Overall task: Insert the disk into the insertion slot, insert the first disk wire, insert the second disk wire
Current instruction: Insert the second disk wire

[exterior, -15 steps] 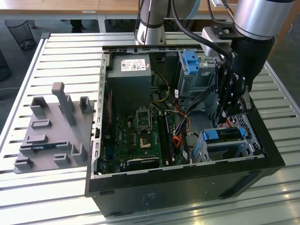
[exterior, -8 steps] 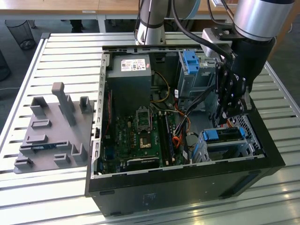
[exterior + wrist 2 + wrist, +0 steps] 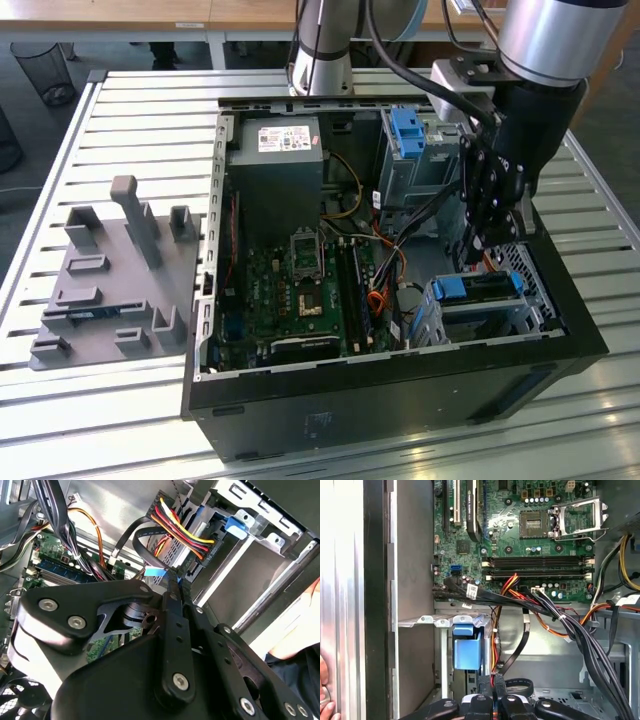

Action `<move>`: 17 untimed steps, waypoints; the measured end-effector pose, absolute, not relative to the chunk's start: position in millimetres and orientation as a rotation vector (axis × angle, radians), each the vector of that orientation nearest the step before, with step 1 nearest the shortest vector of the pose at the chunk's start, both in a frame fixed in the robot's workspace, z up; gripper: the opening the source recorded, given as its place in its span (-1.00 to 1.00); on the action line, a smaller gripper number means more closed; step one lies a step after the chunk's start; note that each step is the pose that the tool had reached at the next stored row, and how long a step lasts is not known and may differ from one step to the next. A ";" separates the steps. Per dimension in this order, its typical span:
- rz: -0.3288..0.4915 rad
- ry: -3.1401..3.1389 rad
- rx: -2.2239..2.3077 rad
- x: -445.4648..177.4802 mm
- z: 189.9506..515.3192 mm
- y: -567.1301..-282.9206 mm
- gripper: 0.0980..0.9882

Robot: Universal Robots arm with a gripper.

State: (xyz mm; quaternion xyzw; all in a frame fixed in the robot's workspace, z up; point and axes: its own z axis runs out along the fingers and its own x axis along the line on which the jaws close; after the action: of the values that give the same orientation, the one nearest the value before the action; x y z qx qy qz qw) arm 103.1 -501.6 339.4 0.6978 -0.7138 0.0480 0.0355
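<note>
In the exterior view the disk (image 3: 478,288), in its bright blue caddy, sits inside the insertion slot (image 3: 532,292) of the low perforated cage at the case's right front corner. My gripper (image 3: 482,243) hangs just above the disk's rear end. In both wrist views its fingers (image 3: 172,597) are pressed together on a black flat disk wire (image 3: 142,532) whose end is at the disk's back. A bundle of red, yellow and black strands (image 3: 182,532) ends in a plug seated in the disk beside it. The blue caddy (image 3: 466,647) lies just ahead of the gripper (image 3: 493,700).
The open computer case (image 3: 400,385) holds the motherboard (image 3: 300,290), a power supply (image 3: 275,165) and a taller grey cage with a blue tab (image 3: 408,130). Loose cables (image 3: 570,625) cross near the disk. A person's hand (image 3: 325,705) rests at the case edge. A grey fixture (image 3: 115,280) stands at the exterior view's left.
</note>
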 end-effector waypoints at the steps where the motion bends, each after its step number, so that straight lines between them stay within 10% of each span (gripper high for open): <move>1: 0.148 -2.193 2.144 103.0 339.6 -501.4 -0.90; 17: 0.138 -2.198 2.149 102.9 342.2 -516.2 -0.90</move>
State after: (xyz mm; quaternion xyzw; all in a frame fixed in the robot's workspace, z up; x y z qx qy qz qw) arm 102.9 -516.2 342.2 0.6979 -0.7141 0.0450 0.0323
